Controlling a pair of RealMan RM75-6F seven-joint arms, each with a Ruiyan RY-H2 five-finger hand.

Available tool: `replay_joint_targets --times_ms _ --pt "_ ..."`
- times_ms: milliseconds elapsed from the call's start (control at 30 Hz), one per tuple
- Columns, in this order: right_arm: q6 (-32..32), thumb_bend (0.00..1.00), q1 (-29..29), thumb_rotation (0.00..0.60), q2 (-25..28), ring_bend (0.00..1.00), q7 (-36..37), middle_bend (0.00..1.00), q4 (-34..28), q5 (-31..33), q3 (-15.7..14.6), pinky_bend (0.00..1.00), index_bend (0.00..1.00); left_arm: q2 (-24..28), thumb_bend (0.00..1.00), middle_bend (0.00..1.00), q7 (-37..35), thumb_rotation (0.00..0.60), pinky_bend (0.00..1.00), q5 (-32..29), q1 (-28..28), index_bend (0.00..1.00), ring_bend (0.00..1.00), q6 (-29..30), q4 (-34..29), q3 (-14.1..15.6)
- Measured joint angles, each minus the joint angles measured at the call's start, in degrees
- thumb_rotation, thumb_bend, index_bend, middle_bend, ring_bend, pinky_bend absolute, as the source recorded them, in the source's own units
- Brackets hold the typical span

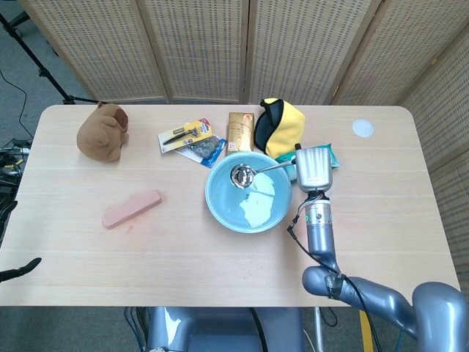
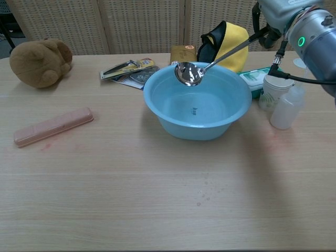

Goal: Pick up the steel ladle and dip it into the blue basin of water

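Note:
The steel ladle [image 1: 242, 174] [image 2: 188, 73] hangs in the air over the blue basin [image 1: 217, 202] [image 2: 163, 116], its bowl above the far left part of the water. My right hand [image 1: 314, 169] [image 2: 275, 11] grips the end of the ladle's handle, raised above the basin's right rim. The basin stands mid-table with water in it. Of my left hand [image 1: 13, 271] only dark fingertips show at the left edge of the head view, apart and holding nothing.
A paper cup [image 2: 275, 87] and a small plastic bottle [image 2: 286, 109] stand right of the basin, under my right arm. Behind it lie a wipes pack [image 2: 254, 76], a yellow-black pouch [image 1: 280, 126], a gold box [image 1: 239, 130] and razor packs [image 1: 185, 135]. A plush toy [image 1: 102, 132] and a pink case [image 1: 132, 209] lie left.

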Motion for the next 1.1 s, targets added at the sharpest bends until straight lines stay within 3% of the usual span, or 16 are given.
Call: replay_joint_targets --times_ms 233,433,633,933,1100 --pt "-0.77 1.0 1.02 0.6 -5.09 0.93 2.25 0.91 15.22 -2.5 -3.9 1.0 0.79 0.16 0.02 0.0 -0.94 0.6 0.0 -0.94 0.01 0.0 0.0 -0.58 0.2 -0.19" --pt "-1.74 1.0 2.25 0.6 -10.43 0.93 6.57 0.92 28.46 -4.99 -5.34 1.0 0.79 0.22 0.02 0.0 -1.45 0.6 0.0 -1.8 -0.28 0.0 0.0 -1.4 0.49 -0.53" --pt "-3.06 1.0 3.1 0.6 -13.7 0.93 10.55 0.92 37.46 -8.93 -7.4 1.0 0.79 0.24 0.02 0.0 -1.7 0.6 0.0 -2.23 -0.31 0.0 0.0 -1.59 0.62 -0.77" --pt "-0.4 1.0 2.09 0.6 -14.97 0.94 14.76 0.93 43.61 -19.15 -14.61 1.0 0.79 0.08 0.02 0.0 -1.34 0.6 0.0 -1.76 -0.32 0.0 0.0 -1.58 0.57 -0.64" --pt "0.93 1.0 1.69 0.6 -15.19 0.95 15.56 0.93 44.6 -22.7 -17.02 1.0 0.79 0.02 0.02 0.0 -1.06 0.6 0.0 -1.39 -0.23 0.0 0.0 -1.35 0.42 -0.53"
